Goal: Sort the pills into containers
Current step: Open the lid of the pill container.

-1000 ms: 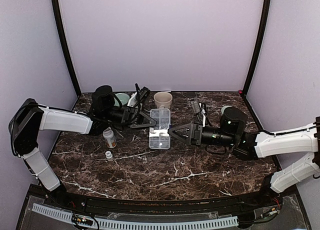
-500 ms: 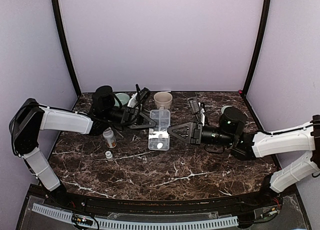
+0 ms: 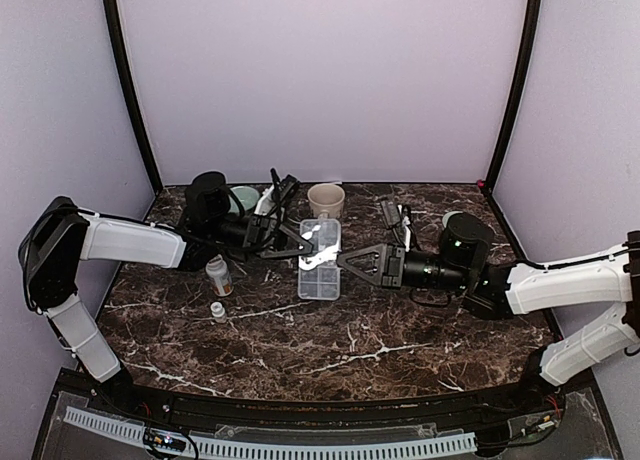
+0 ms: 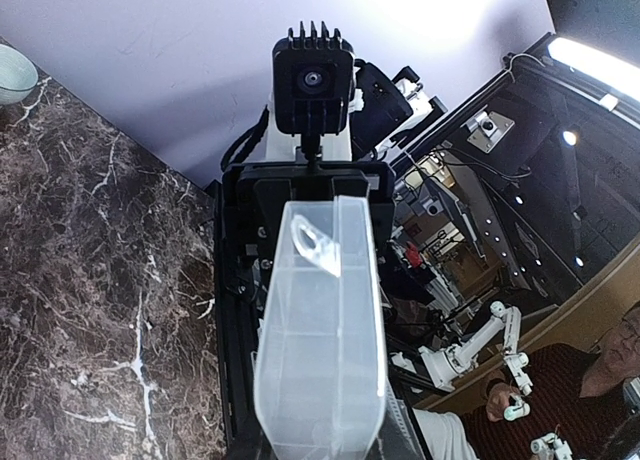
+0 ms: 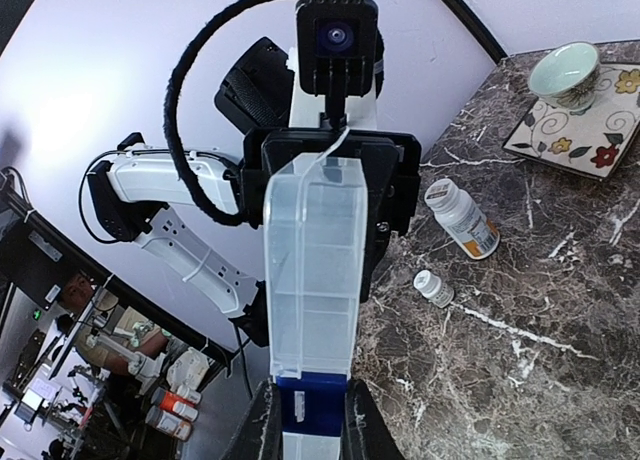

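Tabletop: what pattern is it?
The tabletop is dark brown marble with white veins; top view shows it best.

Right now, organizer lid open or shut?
Shut. In the top view the lid lies over the compartment tray, covering it.

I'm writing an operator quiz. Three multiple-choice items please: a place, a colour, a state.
1. Where is the pill bottle? A at the right arm's base; B beside the organizer tray, on the left arm's side; C between the arm bases.
2. The mug is: A red; B blue; C cream.
3. The organizer tray is: A clamped by left gripper and right gripper; B untouched; C under the mug.
B: it stands by the left arm. C: pale cream all over. A: each closes on one end.
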Action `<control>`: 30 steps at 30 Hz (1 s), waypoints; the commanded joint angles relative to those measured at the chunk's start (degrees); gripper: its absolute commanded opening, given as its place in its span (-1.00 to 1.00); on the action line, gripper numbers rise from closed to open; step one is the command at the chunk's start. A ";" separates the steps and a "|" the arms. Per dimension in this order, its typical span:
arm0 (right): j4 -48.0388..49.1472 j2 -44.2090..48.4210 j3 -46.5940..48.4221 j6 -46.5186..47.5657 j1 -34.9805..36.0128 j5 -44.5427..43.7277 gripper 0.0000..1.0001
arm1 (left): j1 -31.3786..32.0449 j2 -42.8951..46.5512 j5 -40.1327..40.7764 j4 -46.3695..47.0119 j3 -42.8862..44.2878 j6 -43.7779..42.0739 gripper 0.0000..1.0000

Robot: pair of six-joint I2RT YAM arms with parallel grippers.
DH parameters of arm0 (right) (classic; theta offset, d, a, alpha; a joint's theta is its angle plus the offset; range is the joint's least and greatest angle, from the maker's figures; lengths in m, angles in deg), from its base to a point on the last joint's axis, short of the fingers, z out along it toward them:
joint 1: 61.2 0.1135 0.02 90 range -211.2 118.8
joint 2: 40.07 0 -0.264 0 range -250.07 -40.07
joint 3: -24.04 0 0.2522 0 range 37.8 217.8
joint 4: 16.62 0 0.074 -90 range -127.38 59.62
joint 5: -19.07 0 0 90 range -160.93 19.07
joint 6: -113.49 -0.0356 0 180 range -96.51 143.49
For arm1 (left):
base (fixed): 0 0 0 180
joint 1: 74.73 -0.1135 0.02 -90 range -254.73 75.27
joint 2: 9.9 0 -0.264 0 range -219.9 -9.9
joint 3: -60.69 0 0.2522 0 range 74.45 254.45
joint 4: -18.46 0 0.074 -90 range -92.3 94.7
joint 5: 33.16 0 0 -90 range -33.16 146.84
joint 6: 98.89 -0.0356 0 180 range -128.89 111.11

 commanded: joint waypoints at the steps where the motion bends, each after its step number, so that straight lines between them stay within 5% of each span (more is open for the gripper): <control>1: -3.79 2.14 1.23 3.60 0.10 -3.36 -1.00 | -0.28 1.56 1.96 -4.92 0.82 -3.99 -1.00; 30: -12.82 5.72 0.68 5.87 0.30 -11.73 -1.00 | -0.28 0.83 7.32 -11.44 1.57 -8.34 -1.00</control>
